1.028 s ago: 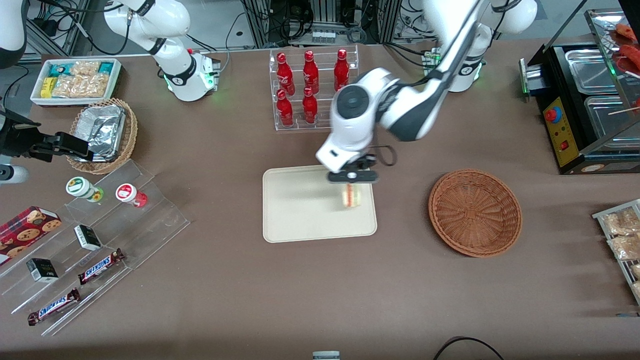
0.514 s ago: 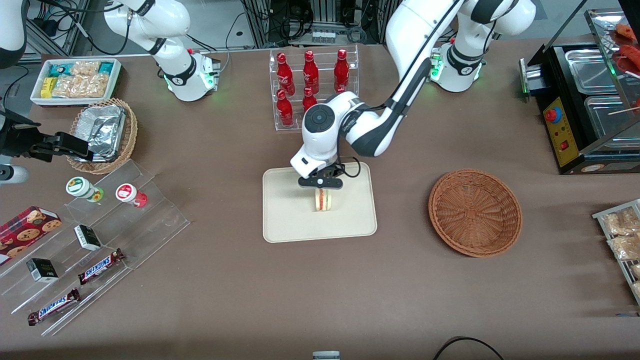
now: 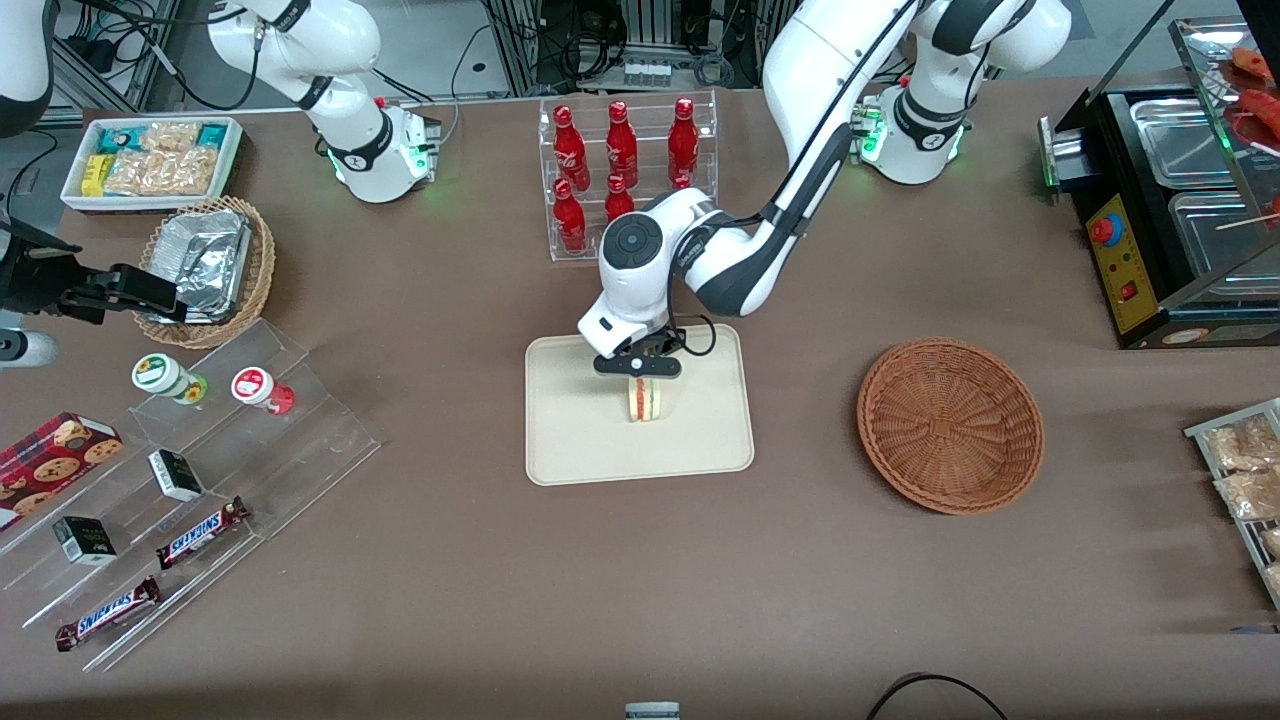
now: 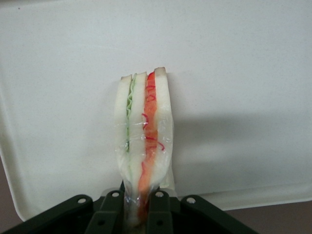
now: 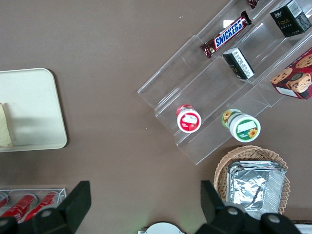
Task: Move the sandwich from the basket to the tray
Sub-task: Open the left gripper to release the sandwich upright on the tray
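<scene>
My left gripper (image 3: pixel 640 372) is over the middle of the cream-white tray (image 3: pixel 575 440), shut on the sandwich (image 3: pixel 646 399). The sandwich hangs from the fingers with its cut edge toward the front camera, low over or on the tray. In the left wrist view the sandwich (image 4: pixel 144 141) in clear wrap, with green and pink-orange filling stripes, is pinched between the fingers (image 4: pixel 162 209) of the gripper (image 4: pixel 136 214), with the tray (image 4: pixel 234 73) under it. The reddish-brown basket (image 3: pixel 950 425) lies empty on the table, toward the working arm's end from the tray.
A clear rack of red bottles (image 3: pixel 620 175) stands farther from the front camera than the tray. Toward the parked arm's end are clear stepped shelves with snack bars and cups (image 3: pixel 190 440), a tan basket with a foil container (image 3: pixel 205 265) and a white bin of snacks (image 3: pixel 150 160).
The gripper carried the sandwich from the tray's basket-side edge to the tray's middle and lowered it. In the last half second it barely moved.
</scene>
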Action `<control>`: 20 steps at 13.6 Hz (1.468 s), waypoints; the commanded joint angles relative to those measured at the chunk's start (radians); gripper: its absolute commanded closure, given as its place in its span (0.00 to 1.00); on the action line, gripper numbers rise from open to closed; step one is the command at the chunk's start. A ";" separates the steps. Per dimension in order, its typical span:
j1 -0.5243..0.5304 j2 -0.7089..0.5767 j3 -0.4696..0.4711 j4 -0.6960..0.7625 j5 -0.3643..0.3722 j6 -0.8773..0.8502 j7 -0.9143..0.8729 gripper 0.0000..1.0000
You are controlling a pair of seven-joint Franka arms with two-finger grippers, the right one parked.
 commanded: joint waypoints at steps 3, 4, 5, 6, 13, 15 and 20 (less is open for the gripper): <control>-0.018 0.042 0.014 0.029 0.014 0.044 -0.029 0.83; -0.017 0.042 0.014 0.029 0.015 0.044 -0.025 0.22; -0.017 0.038 0.016 0.031 0.014 0.044 -0.029 0.01; -0.011 0.028 0.016 0.034 0.014 0.037 -0.031 0.00; 0.061 -0.208 0.065 0.035 0.000 -0.210 -0.020 0.00; 0.113 -0.289 0.065 0.035 0.000 -0.307 -0.014 0.00; 0.292 -0.475 0.065 0.031 -0.014 -0.532 0.213 0.00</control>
